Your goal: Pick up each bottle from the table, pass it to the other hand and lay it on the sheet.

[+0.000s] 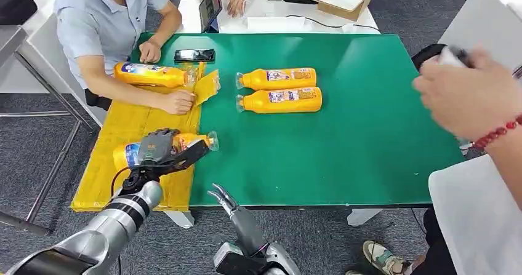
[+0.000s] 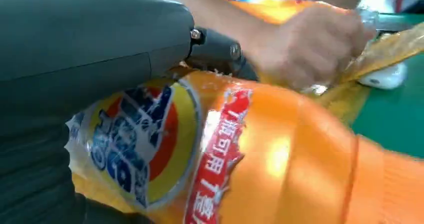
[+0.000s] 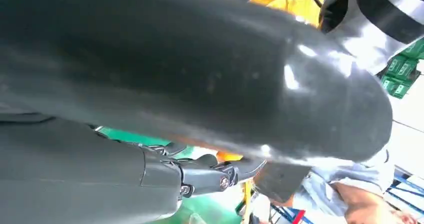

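Orange plastic, glossy and ribbed toward the neck, forms the bottle (image 1: 184, 143) lying on its side on the yellow sheet (image 1: 117, 164), clear cap over the green table (image 1: 345, 139). The left hand (image 1: 157, 147) wraps its dark fingers over the labelled body, grasping it. The right hand (image 1: 223, 198) hangs just off the table's near edge, fingers apart, holding nothing. Two more bottles (image 1: 278, 89) lie mid-table.

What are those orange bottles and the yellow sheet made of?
Bottles: probably glossy plastic, judging by the shiny highlights and printed film labels. Yellow sheet: seems thin plastic film or wrapping; its corner folds up and crinkles. Hard to be certain.
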Robot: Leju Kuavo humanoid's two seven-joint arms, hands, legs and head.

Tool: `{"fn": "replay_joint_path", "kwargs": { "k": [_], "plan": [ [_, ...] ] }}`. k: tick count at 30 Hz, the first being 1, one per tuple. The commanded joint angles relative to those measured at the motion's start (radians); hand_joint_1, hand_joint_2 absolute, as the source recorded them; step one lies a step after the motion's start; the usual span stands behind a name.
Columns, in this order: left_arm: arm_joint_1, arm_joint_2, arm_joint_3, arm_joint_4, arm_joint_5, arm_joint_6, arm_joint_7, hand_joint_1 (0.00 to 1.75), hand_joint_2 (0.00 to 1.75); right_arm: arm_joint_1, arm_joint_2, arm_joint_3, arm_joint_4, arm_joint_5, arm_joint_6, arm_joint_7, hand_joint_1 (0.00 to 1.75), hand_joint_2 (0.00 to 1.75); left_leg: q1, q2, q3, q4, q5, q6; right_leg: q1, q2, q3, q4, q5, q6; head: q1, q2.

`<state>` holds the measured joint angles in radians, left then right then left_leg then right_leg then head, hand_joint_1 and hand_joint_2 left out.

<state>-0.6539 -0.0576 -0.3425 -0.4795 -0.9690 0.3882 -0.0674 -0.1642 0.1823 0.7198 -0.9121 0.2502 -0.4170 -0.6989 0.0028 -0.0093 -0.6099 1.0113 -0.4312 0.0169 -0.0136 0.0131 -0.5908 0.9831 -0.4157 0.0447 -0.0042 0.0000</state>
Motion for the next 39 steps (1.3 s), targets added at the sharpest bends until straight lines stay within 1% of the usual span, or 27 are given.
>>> {"fn": "replay_joint_path", "kwargs": {
  "k": [1,2,3,4,5,6,7,8,9,10,11,12,13,14,15,16,17,18,19,20,21,23,26,31,35,37,39],
  "plan": [
    [0.112,-0.113,0.272,-0.094,0.532,-0.435,-0.449,0.00,1.75,-0.034,-0.022,0.019,0.032,-0.025,0.017,0.001,0.00,0.00,0.000,-0.001,0.005,-0.001,-0.001,0.000,0.000,-0.002,0.006,-0.002,-0.001,-0.001,0.000,0.000],
    [0.147,-0.122,0.285,-0.155,0.613,-0.498,-0.494,0.00,1.75,-0.035,-0.026,0.025,0.029,-0.032,0.017,0.001,0.00,0.00,-0.001,-0.001,0.005,-0.002,0.000,0.000,-0.001,-0.003,0.006,-0.002,-0.001,0.000,0.000,0.000],
    [0.170,-0.127,0.273,-0.196,0.622,-0.498,-0.482,0.00,1.75,-0.034,-0.027,0.027,0.027,-0.033,0.018,0.001,0.00,0.00,-0.001,-0.002,0.004,-0.002,0.000,0.000,-0.001,-0.003,0.007,-0.002,-0.001,0.000,0.001,0.000],
    [0.206,-0.140,0.297,-0.268,0.720,-0.528,-0.502,0.00,1.75,-0.034,-0.029,0.030,0.026,-0.037,0.013,0.001,0.00,0.00,-0.001,-0.001,0.005,-0.002,-0.001,0.000,-0.001,-0.002,0.007,-0.002,-0.001,0.000,0.001,0.000],
    [0.240,-0.158,0.310,-0.346,0.766,-0.461,-0.520,0.00,1.75,-0.032,-0.030,0.029,0.027,-0.038,0.006,0.001,0.00,0.00,-0.001,0.000,0.003,-0.001,-0.001,0.000,-0.001,-0.001,0.005,-0.002,0.000,0.000,0.001,0.000],
    [0.240,-0.158,0.310,-0.346,0.766,-0.461,-0.520,0.00,1.75,-0.032,-0.030,0.029,0.027,-0.038,0.006,0.001,0.00,0.00,-0.001,0.002,0.005,-0.001,-0.002,0.000,0.000,0.000,0.007,-0.003,-0.001,-0.001,0.001,0.000],
    [0.271,-0.166,0.297,-0.421,0.800,-0.352,-0.527,0.00,1.75,-0.032,-0.030,0.032,0.038,-0.039,-0.004,0.001,0.00,0.00,-0.001,0.001,0.003,-0.001,-0.001,0.000,0.000,-0.002,0.005,-0.002,-0.001,-0.001,0.001,0.000],
    [0.306,-0.193,0.330,-0.493,0.872,-0.271,-0.572,0.00,1.75,-0.027,-0.041,0.035,0.028,-0.044,-0.011,0.001,0.00,0.00,-0.001,0.000,0.001,-0.001,0.000,0.000,-0.001,-0.002,0.003,-0.002,-0.001,-0.001,0.001,0.000],
    [0.313,-0.199,0.339,-0.511,0.900,-0.262,-0.579,0.00,1.75,-0.026,-0.042,0.034,0.027,-0.045,-0.016,0.001,0.00,0.00,-0.001,0.001,0.004,-0.001,-0.002,-0.001,0.000,-0.003,0.005,-0.002,-0.002,-0.001,0.000,0.000],
    [0.353,-0.213,0.354,-0.617,0.987,-0.198,-0.600,0.00,1.75,-0.022,-0.051,0.042,0.009,-0.054,-0.040,0.001,0.00,0.00,-0.001,-0.001,0.000,0.000,0.000,0.000,0.000,-0.003,0.002,-0.002,-0.001,-0.001,0.001,0.000],
    [0.382,-0.209,0.342,-0.691,1.042,-0.151,-0.614,0.00,1.75,-0.023,-0.058,0.051,-0.001,-0.055,-0.068,0.001,0.00,0.00,-0.001,-0.001,0.000,0.000,-0.001,0.000,0.000,-0.003,0.002,-0.002,-0.001,-0.001,0.000,0.000],
    [0.382,-0.209,0.342,-0.691,1.042,-0.151,-0.614,0.00,1.75,-0.023,-0.058,0.051,-0.001,-0.055,-0.068,0.001,0.00,0.00,-0.001,0.001,0.002,0.000,-0.002,-0.001,0.000,-0.002,0.004,-0.002,-0.002,-0.001,0.001,0.000],
    [0.405,-0.209,0.347,-0.750,1.083,-0.135,-0.611,0.00,1.75,-0.025,-0.060,0.050,-0.004,-0.049,-0.085,0.001,0.00,0.00,0.000,0.001,0.001,0.000,-0.002,-0.001,0.000,-0.001,0.002,-0.002,-0.001,-0.001,0.000,0.000],
    [0.443,-0.214,0.355,-0.833,1.180,-0.130,-0.617,0.00,1.75,-0.021,-0.065,0.045,-0.014,-0.032,-0.137,0.001,0.00,0.00,0.000,0.002,0.002,0.001,-0.003,-0.001,0.001,-0.001,0.004,-0.001,-0.002,-0.002,0.001,0.000],
    [0.443,-0.214,0.355,-0.833,1.180,-0.130,-0.617,0.00,1.75,-0.021,-0.065,0.045,-0.014,-0.032,-0.137,0.001,0.00,0.00,0.000,0.003,0.001,0.001,-0.002,-0.001,0.001,0.000,0.002,-0.001,-0.001,-0.001,0.000,0.000],
    [0.497,-0.211,0.357,-0.937,1.257,-0.142,-0.584,0.00,1.75,-0.022,-0.078,0.032,-0.014,0.000,-0.189,0.001,0.00,0.00,0.000,0.002,0.000,0.000,-0.002,0.000,0.000,-0.001,0.001,-0.001,-0.001,-0.001,0.001,0.000],
    [0.532,-0.202,0.343,-1.017,1.306,-0.133,-0.577,0.00,1.75,-0.046,-0.089,0.020,0.004,0.053,-0.246,0.001,0.00,1.75,0.000,0.001,0.001,0.001,-0.002,-0.001,0.001,-0.002,0.003,-0.001,-0.002,-0.001,0.000,0.000],
    [0.560,-0.190,0.328,-1.074,1.314,-0.104,-0.569,0.00,1.75,-0.057,-0.094,-0.037,0.013,0.115,-0.261,0.001,0.00,1.75,0.000,0.004,0.001,0.001,-0.003,0.000,0.001,0.001,0.001,-0.001,-0.001,-0.001,0.000,0.000],
    [0.580,-0.188,0.327,-1.102,1.296,-0.057,-0.583,0.00,1.75,-0.045,-0.090,-0.144,-0.002,0.228,-0.281,0.025,0.00,1.75,0.000,0.004,0.000,0.000,-0.002,0.000,0.000,0.001,0.000,-0.001,0.000,0.000,0.001,0.000],
    [0.612,-0.180,0.319,-1.129,1.262,-0.017,-0.602,0.00,1.75,-0.036,-0.097,-0.226,-0.019,0.353,-0.281,0.081,0.00,1.75,0.000,0.004,0.000,0.001,-0.002,0.000,0.000,0.001,0.001,-0.001,-0.001,-0.001,0.000,0.000],
    [0.648,-0.174,0.314,-1.155,1.251,-0.006,-0.610,0.00,1.75,-0.044,-0.126,-0.252,-0.021,0.371,-0.271,0.090,0.00,1.75,0.000,0.003,-0.001,0.000,-0.001,0.000,0.000,0.000,0.000,-0.001,0.000,0.000,0.000,0.000],
    [0.689,-0.163,0.297,-1.171,1.213,0.008,-0.631,0.00,1.75,-0.046,-0.155,-0.358,-0.033,0.545,-0.281,0.170,0.00,1.75,-0.001,0.002,0.000,-0.001,-0.001,0.000,-0.001,-0.001,0.001,-0.002,-0.001,0.000,0.001,0.000],
    [0.744,-0.165,0.268,-1.213,1.143,0.002,-0.631,0.00,1.75,-0.067,-0.190,-0.484,-0.010,0.709,-0.281,0.227,0.00,1.75,-0.002,0.000,0.000,-0.001,-0.001,0.000,-0.001,-0.002,0.002,-0.003,-0.001,0.000,0.000,0.000],
    [0.767,-0.154,0.213,-1.222,1.101,0.002,-0.631,0.00,1.75,-0.095,-0.218,-0.532,0.020,0.769,-0.281,0.258,0.00,1.75,-0.003,-0.002,-0.001,0.000,-0.001,0.000,-0.002,-0.004,0.002,-0.002,-0.001,0.000,0.001,0.000],
    [0.763,-0.133,0.164,-1.188,1.064,0.031,-0.631,0.00,1.75,-0.136,-0.240,-0.510,0.100,0.795,-0.281,0.328,0.00,1.75,-0.002,-0.002,0.000,-0.001,-0.001,0.000,-0.002,-0.004,0.003,-0.004,-0.001,-0.001,0.001,0.000],
    [0.761,-0.131,0.154,-1.179,1.057,0.038,-0.631,0.00,1.75,-0.148,-0.242,-0.500,0.129,0.799,-0.281,0.338,0.00,1.75,-0.002,-0.001,0.002,-0.001,-0.002,-0.001,-0.001,-0.003,0.005,-0.004,-0.001,-0.001,0.000,0.000],
    [0.760,-0.126,0.144,-1.169,1.045,0.052,-0.631,0.00,1.75,-0.161,-0.239,-0.491,0.171,0.799,-0.277,0.362,0.00,1.75,-0.002,-0.001,0.000,-0.001,-0.001,0.000,-0.001,-0.003,0.002,-0.003,0.000,0.000,0.000,0.000]
  ]
}}
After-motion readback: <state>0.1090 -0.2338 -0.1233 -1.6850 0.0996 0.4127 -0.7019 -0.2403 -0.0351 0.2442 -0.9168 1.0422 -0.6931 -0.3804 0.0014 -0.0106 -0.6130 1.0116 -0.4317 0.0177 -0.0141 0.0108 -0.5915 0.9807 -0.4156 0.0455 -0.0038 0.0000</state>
